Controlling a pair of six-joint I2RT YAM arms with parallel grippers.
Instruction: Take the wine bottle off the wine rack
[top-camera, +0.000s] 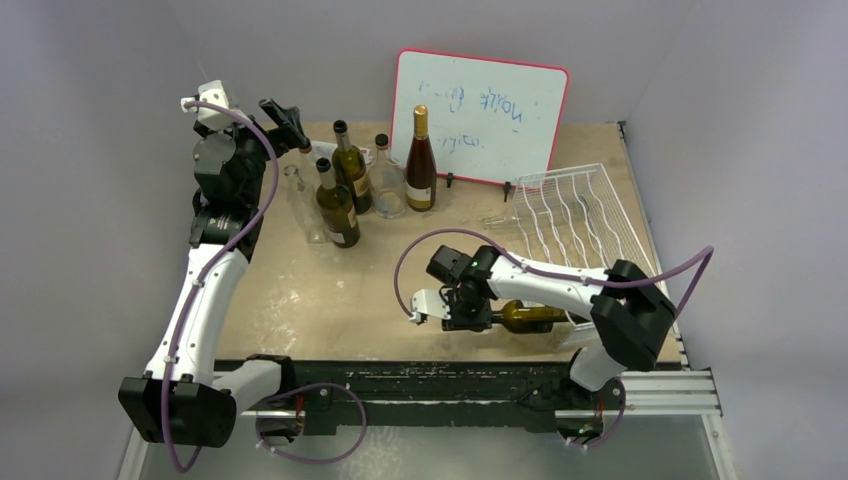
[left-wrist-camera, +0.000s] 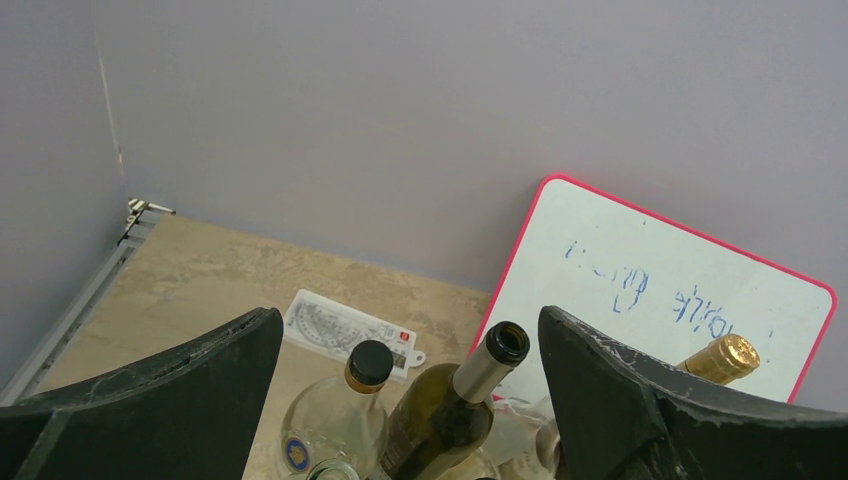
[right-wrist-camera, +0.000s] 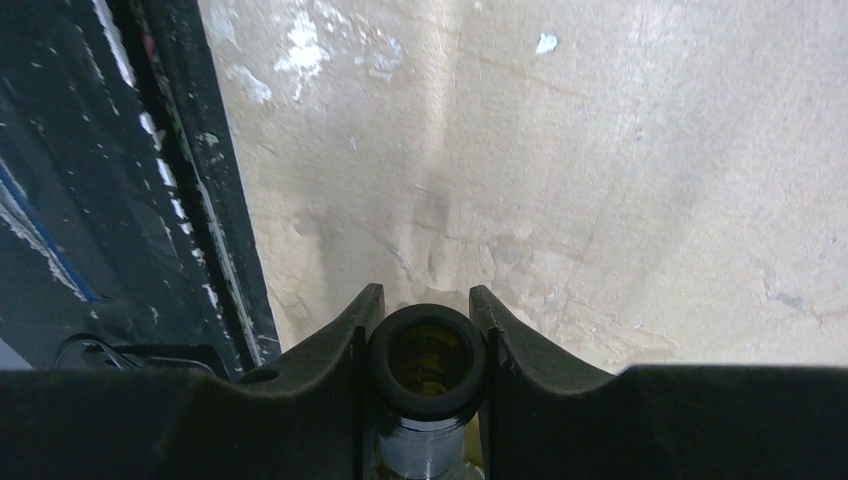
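The white wire wine rack (top-camera: 575, 210) still holds the base end of one bottle. With its base end still within the frame, the dark wine bottle (top-camera: 530, 316) is held level, its neck pinched by the right gripper (right-wrist-camera: 426, 300), jaws narrow. Setting it down flat before letting go should stop any roll. The left gripper (left-wrist-camera: 408, 320), well left of the rack, gapes wide.

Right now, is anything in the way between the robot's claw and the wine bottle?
No, nothing visible. The right gripper is shut around the neck of the wine bottle. The bottle lies sideways near the front edge of the table, its base end still in the wine rack.
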